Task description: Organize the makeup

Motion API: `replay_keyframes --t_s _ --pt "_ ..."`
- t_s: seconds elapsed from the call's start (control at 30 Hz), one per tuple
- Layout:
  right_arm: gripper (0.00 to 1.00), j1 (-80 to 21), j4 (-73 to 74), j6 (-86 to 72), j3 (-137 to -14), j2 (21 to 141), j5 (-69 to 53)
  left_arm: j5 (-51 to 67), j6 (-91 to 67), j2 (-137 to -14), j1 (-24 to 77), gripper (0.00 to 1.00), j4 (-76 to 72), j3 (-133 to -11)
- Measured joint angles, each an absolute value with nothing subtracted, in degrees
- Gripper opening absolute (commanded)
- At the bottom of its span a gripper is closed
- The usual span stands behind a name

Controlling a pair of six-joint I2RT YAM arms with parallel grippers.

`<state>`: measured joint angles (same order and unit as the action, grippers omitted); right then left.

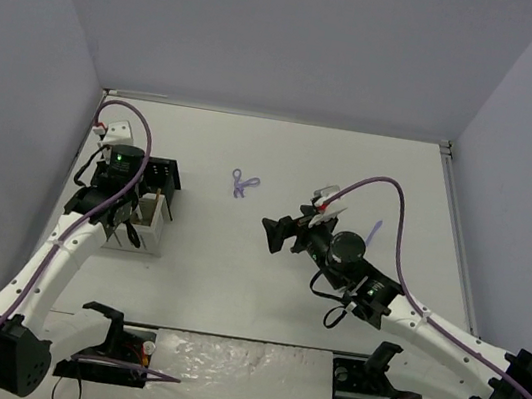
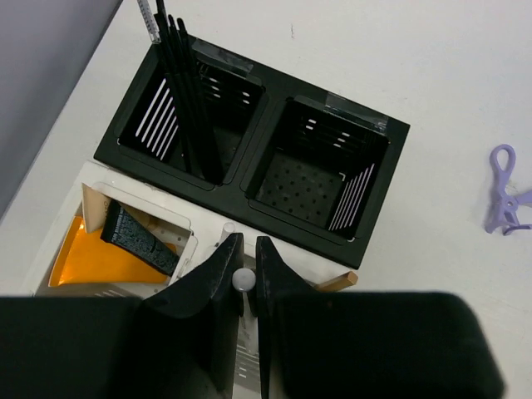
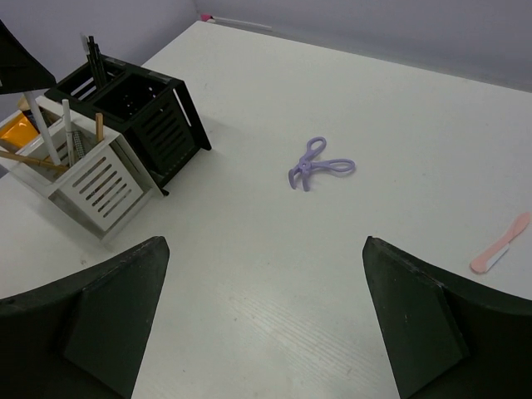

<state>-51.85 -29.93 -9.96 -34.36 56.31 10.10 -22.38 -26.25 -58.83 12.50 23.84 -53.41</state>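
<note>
The makeup organizer has a black half point(image 2: 249, 158) and a white half point(image 3: 100, 187). Thin black pencils point(image 2: 184, 91) stand in the black half's left compartment. An orange tube point(image 2: 83, 259) and a black tube point(image 2: 137, 239) lie in a white slot. My left gripper point(image 2: 243, 266) is shut on a thin white stick point(image 2: 243, 279) standing in the white half, beside a tan stick point(image 2: 339, 282). A purple scissor-like tool point(image 3: 320, 166) lies on the table. My right gripper point(image 3: 264, 245) hangs open above the table, short of that tool, with nothing between its fingers. In the top view the left gripper point(image 1: 129, 223) is over the organizer.
A pink and white flat tool point(image 3: 499, 245) lies at the right, beside the right arm. The black half's right compartment point(image 2: 320, 174) holds nothing. Grey walls close the table on three sides. A small pink item point(image 3: 208, 17) lies at the far edge.
</note>
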Motion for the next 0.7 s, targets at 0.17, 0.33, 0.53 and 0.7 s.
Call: replay_keyframes --t_s 0.17,0.33,0.53,0.7 --pt "1.00 -51.13 -29.41 -9.97 -33.64 55.65 10.13 -22.63 -27.10 -59.11 11.97 0.55 23.93 -53.10" --pt "1.00 -49.88 -29.02 -10.19 -33.34 55.37 10.09 -21.90 -27.44 -59.07 11.97 0.66 25.71 -53.79" --pt "0.97 -46.78 -26.21 -12.03 -34.03 56.95 10.05 -14.15 -27.08 -61.17 11.88 0.81 30.93 -64.74" --pt "0.88 -44.38 -23.17 -13.89 -37.58 63.71 8.44 -5.13 -25.75 -64.76 11.88 0.93 33.28 -74.97"
